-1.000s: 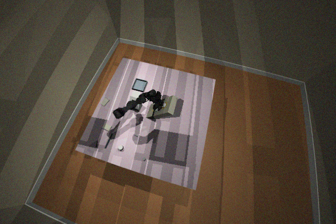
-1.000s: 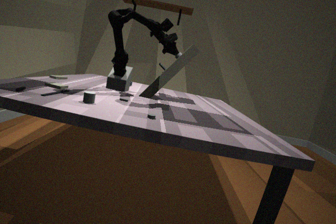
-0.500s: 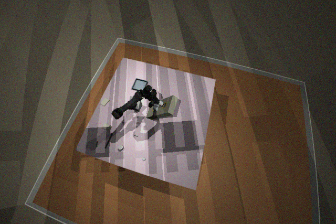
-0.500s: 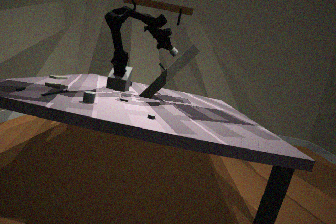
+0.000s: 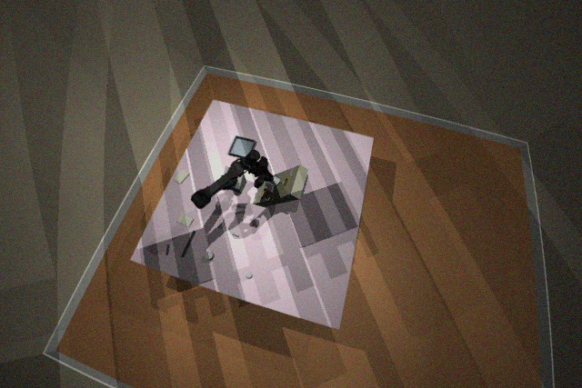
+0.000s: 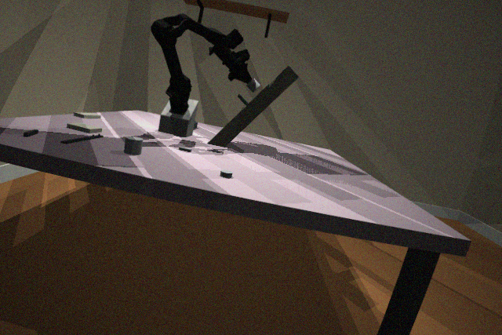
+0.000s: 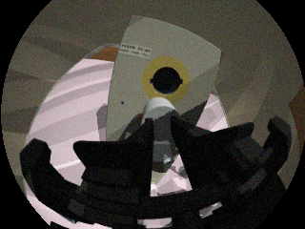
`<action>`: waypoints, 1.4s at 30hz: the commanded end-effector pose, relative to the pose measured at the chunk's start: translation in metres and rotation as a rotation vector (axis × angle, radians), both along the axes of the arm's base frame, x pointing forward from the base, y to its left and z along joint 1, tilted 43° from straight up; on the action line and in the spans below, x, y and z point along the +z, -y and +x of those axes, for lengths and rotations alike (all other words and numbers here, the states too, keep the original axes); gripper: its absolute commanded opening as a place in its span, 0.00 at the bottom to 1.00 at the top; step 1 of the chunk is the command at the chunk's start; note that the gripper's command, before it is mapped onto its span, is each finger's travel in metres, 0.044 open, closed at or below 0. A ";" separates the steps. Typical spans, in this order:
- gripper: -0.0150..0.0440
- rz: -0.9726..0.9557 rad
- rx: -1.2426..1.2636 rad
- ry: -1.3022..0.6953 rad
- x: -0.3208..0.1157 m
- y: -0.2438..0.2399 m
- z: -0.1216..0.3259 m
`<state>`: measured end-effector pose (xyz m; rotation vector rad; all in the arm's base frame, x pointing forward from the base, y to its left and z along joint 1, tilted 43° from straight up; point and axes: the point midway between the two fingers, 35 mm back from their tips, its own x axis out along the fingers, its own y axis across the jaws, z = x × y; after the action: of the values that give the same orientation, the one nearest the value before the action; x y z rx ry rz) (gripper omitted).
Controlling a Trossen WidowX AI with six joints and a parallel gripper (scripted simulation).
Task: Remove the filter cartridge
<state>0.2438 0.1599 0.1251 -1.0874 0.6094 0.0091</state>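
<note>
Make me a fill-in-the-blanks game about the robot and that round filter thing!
1. The pincer is shut on the pale filter cartridge, so the cartridge is now ____ of the panel.
2. The hole left in the service panel has a ____ ring around it.
3. The service panel does not stand straight up; it ____.

Missing words: out; yellow; leans
</note>
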 end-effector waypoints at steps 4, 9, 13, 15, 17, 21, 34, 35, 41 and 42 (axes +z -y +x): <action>0.25 0.008 -0.003 0.011 -0.012 0.014 -0.009; 0.30 -0.002 0.000 -0.001 -0.017 0.018 -0.011; 0.43 -0.002 0.000 -0.001 -0.017 0.018 -0.011; 0.43 -0.002 0.000 -0.001 -0.017 0.018 -0.011; 0.43 -0.002 0.000 -0.001 -0.017 0.018 -0.011; 0.43 0.006 -0.002 0.008 -0.019 0.021 -0.013; 0.43 0.009 -0.003 0.012 0.030 -0.028 0.019; 0.48 0.010 -0.003 0.012 0.031 -0.029 0.019; 0.74 0.022 -0.004 0.014 0.069 -0.064 0.016; 0.79 0.024 -0.004 0.015 0.076 -0.070 0.015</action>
<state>0.2607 0.2143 0.1809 -1.0784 0.6108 0.0066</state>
